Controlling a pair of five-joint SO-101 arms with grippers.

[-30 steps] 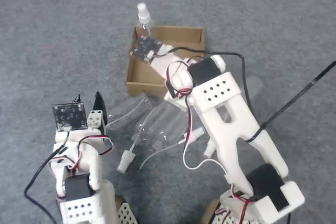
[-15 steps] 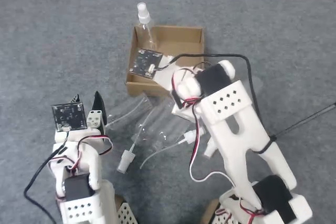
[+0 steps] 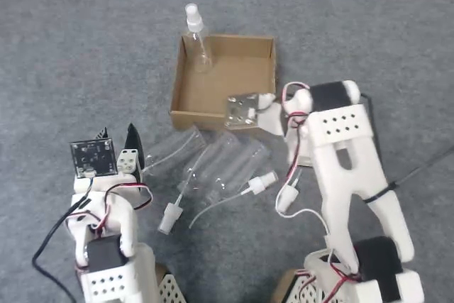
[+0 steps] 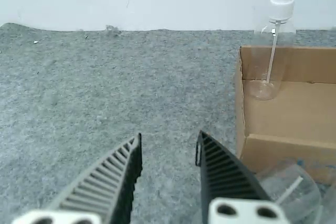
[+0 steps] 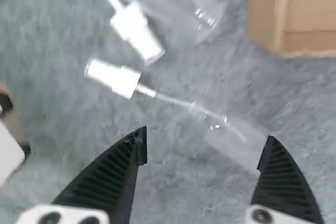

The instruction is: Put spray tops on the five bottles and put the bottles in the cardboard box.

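One clear bottle (image 3: 196, 39) with a white spray top stands upright in the far left corner of the cardboard box (image 3: 245, 89); the left wrist view has the same bottle (image 4: 272, 45) and box (image 4: 294, 114). Several uncapped clear bottles (image 3: 213, 164) lie on the carpet in front of the box. Loose spray tops (image 3: 170, 216) lie near them, two showing as spray tops (image 5: 113, 77) in the right wrist view. My left gripper (image 4: 169, 153) is open and holds nothing, near-left of the box. My right gripper (image 5: 202, 153) is open over a spray top's dip tube (image 5: 184, 103).
Grey carpet covers the whole floor, with a pale wall behind the box. The right arm's wrist (image 3: 245, 110) hangs over the box's near right edge. The left arm (image 3: 106, 196) stands at the near left. Cables trail at the near right.
The right arm has moved right from the middle of the box's near edge to the box's near right corner. The capped bottle stays standing in the box. The left arm has not moved.
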